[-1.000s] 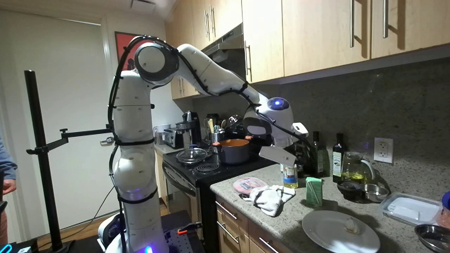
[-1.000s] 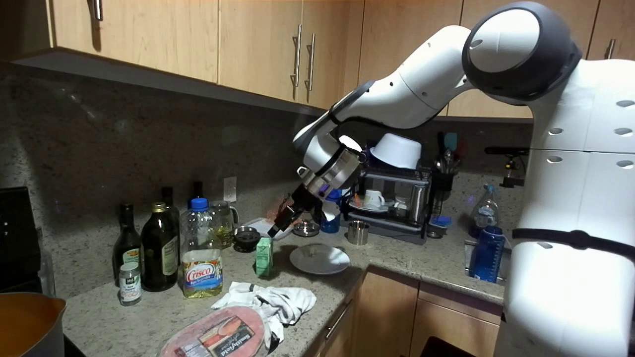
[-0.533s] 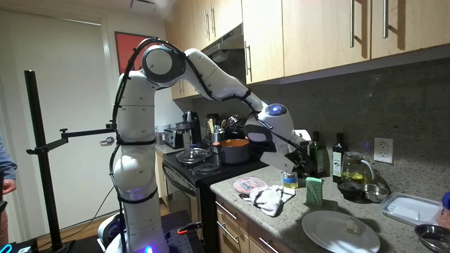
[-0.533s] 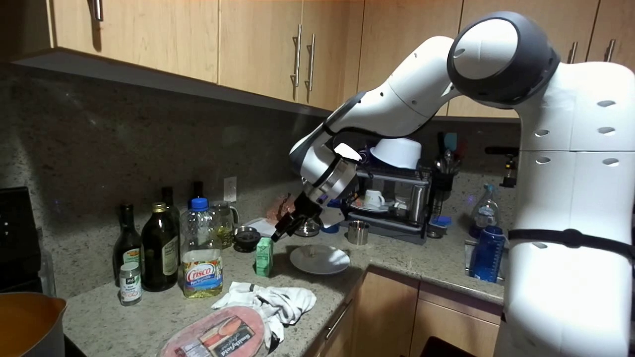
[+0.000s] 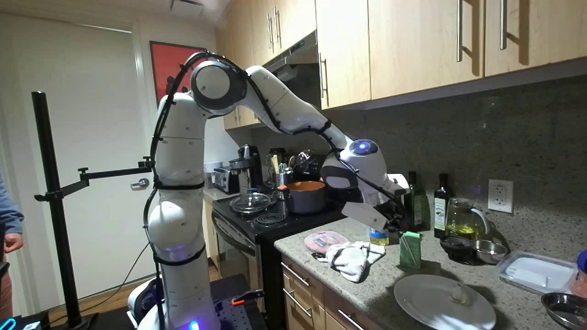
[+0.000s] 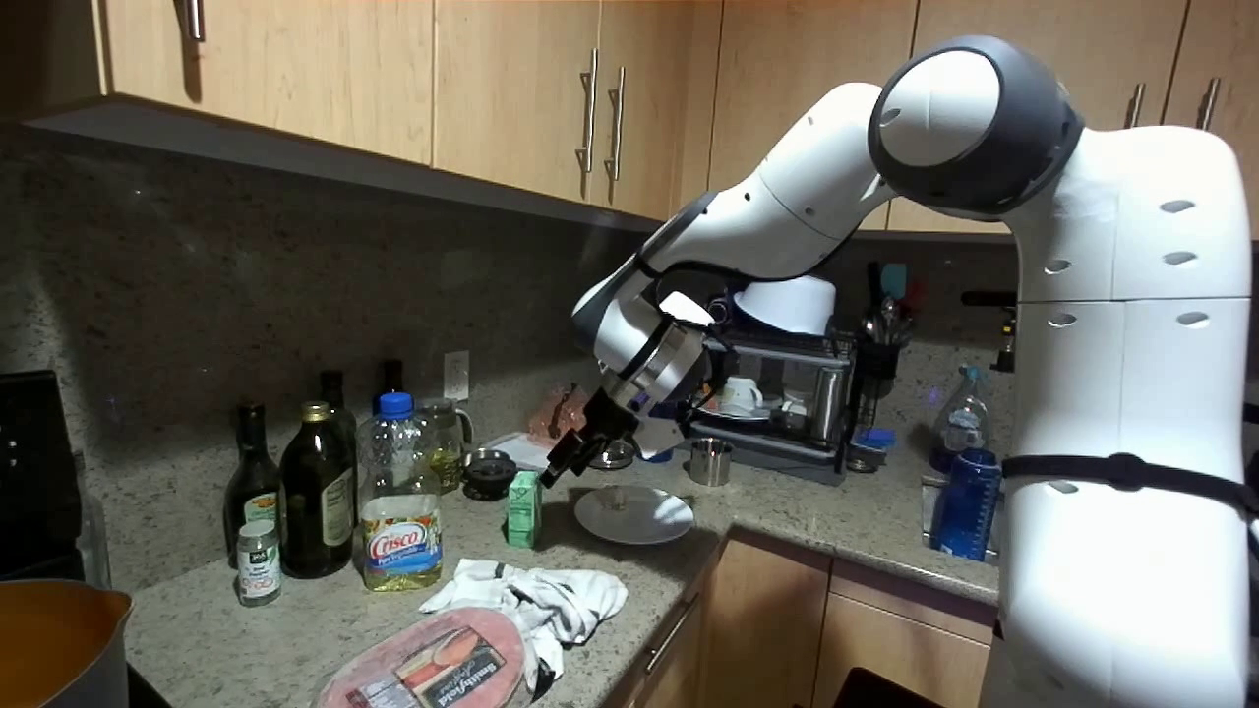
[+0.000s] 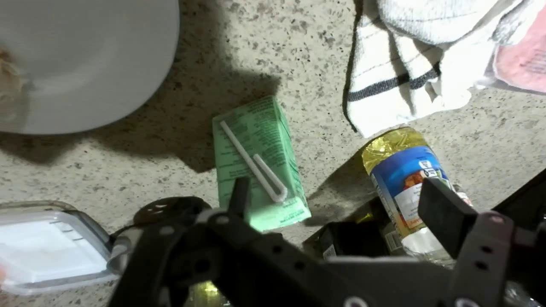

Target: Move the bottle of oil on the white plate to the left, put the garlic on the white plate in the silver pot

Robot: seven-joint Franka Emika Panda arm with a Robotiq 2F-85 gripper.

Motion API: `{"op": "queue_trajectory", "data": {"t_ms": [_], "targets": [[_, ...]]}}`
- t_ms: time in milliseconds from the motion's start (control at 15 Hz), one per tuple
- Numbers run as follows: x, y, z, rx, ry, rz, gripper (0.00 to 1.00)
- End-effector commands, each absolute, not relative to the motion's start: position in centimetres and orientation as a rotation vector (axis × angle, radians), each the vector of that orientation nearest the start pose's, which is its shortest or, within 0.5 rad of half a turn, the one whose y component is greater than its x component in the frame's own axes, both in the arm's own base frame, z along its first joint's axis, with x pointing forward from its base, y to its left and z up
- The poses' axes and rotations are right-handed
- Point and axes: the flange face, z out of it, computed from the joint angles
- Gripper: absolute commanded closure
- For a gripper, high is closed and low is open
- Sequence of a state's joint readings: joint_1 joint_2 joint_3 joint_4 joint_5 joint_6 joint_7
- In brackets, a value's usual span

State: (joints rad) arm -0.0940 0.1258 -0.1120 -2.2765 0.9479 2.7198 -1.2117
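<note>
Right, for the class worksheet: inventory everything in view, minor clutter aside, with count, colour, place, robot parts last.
oil bottle: 1, clear with yellow oil, counter
plate: 1, white, counter
garlic: 1, pale, on plate
stove: 1, black, beside counter
pot: 1, grey, on stove
lid: 1, clear, on stove
carton: 1, green, counter
towel: 1, mostly white, counter
ham pack: 1, pink, beside towel
tall bottles: at least 4, dark, near back wall
spice jar: 1, clear, counter
jug: 1, clear, counter
dish rack: 1, grey, counter
cupboards: several, pale wood, above counter
person: 1, blue-sleeved, edge of view
arm: 1, white, partly over counter
gripper: 1, black, open, near carton
</note>
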Motion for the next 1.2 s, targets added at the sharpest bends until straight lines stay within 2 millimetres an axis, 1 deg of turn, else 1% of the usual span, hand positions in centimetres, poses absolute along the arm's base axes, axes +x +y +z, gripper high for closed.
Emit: {"op": "queue_trajectory", "data": {"t_ms": [0,267,533,800,1133], "targets": [[54.5,-16.6,31.6,-2.847,-0.188,-0.787,0.00],[54.7,-20.3,30.3,-2.883,-0.027,-0.777,0.00],[54.3,-23.1,28.5,-2.900,0.123,-0.749,0.00],[54.2,-24.7,27.3,-2.921,0.210,-0.762,0.00],[53.9,-26.6,26.6,-3.017,0.383,-0.863,0.00]]}}
